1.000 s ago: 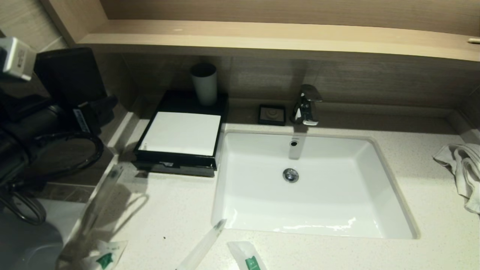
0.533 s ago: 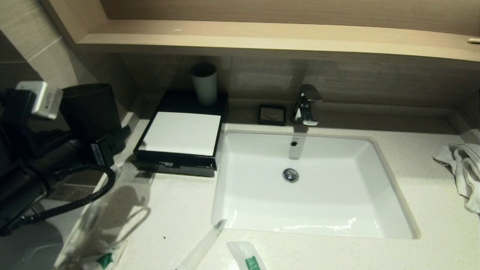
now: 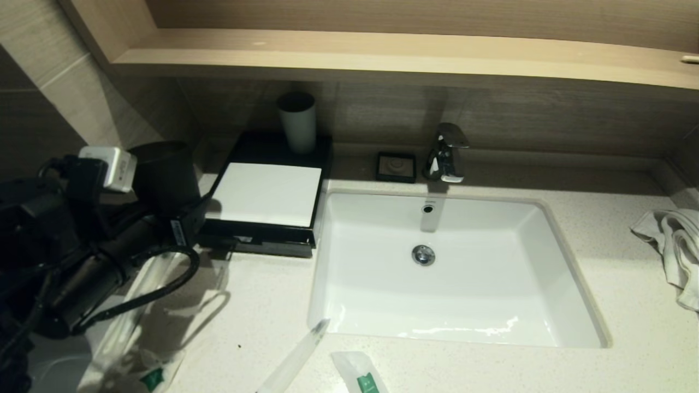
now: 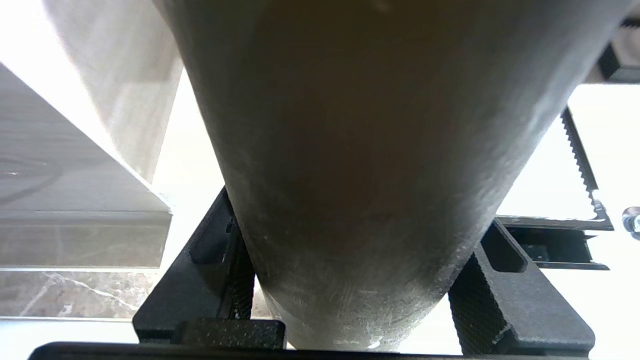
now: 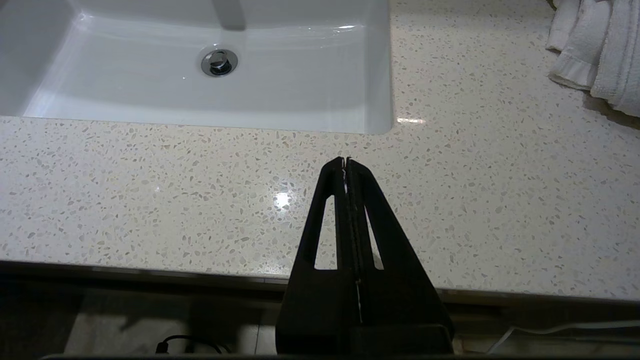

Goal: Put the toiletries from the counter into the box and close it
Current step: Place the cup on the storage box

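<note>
Your left gripper point(image 4: 350, 300) is clamped around a black cup point(image 3: 164, 172), one finger point(image 4: 505, 300) on each side of its dark body, and the jaws stand fairly wide because the cup fills them. From the head camera you've got that cup upright in the air at the left end of the counter point(image 3: 262, 316), just beside the left edge of the box point(image 3: 265, 202); whether cup and box touch I can't tell.

The box sits at the counter's back left, hard against the left rim of the sink point(image 3: 453, 273), its white top panel flat and its shallow front drawer pulled out a little toward you. A grey cup point(image 3: 297, 123) stands upright on the black back part of the box.

The toiletries lie along the counter's front edge. A long clear-wrapped stick point(image 3: 295, 357) lies slantwise with its tip at the sink's front left corner. Just beside it is a clear sachet with a green label point(image 3: 363, 376). Another green-labelled sachet point(image 3: 153, 374) lies at the front left corner, with a long clear wrapper point(image 3: 128, 311) running up from it under your arm's cable.

Your right gripper point(image 5: 346, 162) hangs over the counter's front edge, near the sink's front right corner, fingers pressed together and holding nothing. The white towel point(image 3: 674, 245) is bunched at the right end. The tap point(image 3: 445, 153) and small black soap dish point(image 3: 396, 166) sit behind the sink.
</note>
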{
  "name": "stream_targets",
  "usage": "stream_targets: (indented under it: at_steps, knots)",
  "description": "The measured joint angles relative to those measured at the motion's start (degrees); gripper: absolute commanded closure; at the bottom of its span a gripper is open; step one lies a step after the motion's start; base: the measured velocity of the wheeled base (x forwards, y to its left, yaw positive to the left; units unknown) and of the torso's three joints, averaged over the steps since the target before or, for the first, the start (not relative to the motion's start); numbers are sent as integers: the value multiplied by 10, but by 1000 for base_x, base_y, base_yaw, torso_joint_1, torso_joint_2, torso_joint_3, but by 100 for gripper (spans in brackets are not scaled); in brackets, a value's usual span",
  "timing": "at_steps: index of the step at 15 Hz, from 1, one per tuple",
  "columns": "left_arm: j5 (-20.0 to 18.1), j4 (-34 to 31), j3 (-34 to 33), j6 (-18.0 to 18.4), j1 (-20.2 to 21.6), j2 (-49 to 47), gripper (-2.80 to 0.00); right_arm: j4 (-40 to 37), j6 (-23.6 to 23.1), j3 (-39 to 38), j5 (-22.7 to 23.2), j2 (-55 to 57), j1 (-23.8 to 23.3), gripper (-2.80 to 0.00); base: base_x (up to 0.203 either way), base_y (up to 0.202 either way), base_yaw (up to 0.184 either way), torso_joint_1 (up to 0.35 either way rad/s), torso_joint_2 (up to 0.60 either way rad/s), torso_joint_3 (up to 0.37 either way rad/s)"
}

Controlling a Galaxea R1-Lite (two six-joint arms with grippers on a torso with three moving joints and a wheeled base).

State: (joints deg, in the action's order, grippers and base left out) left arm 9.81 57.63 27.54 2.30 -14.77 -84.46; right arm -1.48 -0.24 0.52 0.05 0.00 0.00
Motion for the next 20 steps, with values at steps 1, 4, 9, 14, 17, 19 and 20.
stream_targets:
  at_steps: [1,4,9,14,17,19,20]
  knots:
    - [0,9,1,0,0,-10,0,0,0,0,0,0,0,0,0,0,0,0,0,0]
    - [7,54,6,0,0,-44,0,0,0,0,0,0,0,0,0,0,0,0,0,0]
    - [31,131,36,2,0,-108,0,0,0,0,0,0,0,0,0,0,0,0,0,0]
    - [31,133,62,1,0,-141,0,0,0,0,0,0,0,0,0,0,0,0,0,0]
    - [30,134,85,1,0,-156,0,0,0,0,0,0,0,0,0,0,0,0,0,0]
    - [30,133,99,1,0,-164,0,0,0,0,0,0,0,0,0,0,0,0,0,0]
    - [30,133,105,1,0,-169,0,0,0,0,0,0,0,0,0,0,0,0,0,0]
